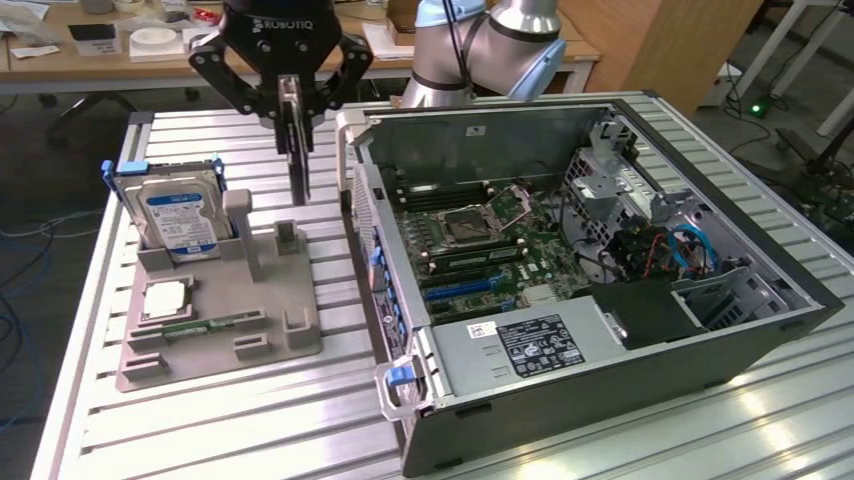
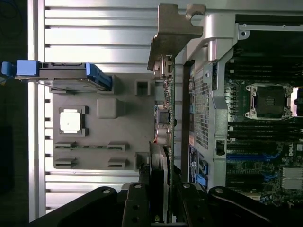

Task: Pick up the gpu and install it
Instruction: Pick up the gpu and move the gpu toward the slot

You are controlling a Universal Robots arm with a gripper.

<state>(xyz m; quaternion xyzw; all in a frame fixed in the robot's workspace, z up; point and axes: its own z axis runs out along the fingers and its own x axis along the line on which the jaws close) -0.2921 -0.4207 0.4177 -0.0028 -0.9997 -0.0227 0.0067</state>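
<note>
GPU (image 1: pixel 298 160) (image 2: pixel 166 118) is clamped edge-on between the fingers of the hand (image 1: pixel 295 128) (image 2: pixel 161 179), which are drawn in narrow on the card's upper end. The card hangs upright below the hand, with its silvery bracket (image 2: pixel 173 33) at the far end in the wrist view.

It sits between the grey holder tray (image 1: pixel 220 330) (image 2: pixel 104 127) and the side wall of the open computer case (image 1: pixel 747 330) (image 2: pixel 208 94), near both. It appears lifted clear of the tray.

On the tray, a hard drive (image 1: pixel 180 215) with a blue label stands upright in a blue-handled carrier. A square processor chip (image 1: pixel 163 298) (image 2: pixel 71 120) lies flat in its recess, and a green memory stick (image 1: pixel 214 325) lies just beside it.

The case lies on its side on the slatted metal desk (image 1: pixel 200 430), at the exterior view's right of the tray. Its motherboard (image 1: pixel 481 240) (image 2: pixel 265 118) and labelled power supply (image 1: pixel 527 345) are exposed.
</note>
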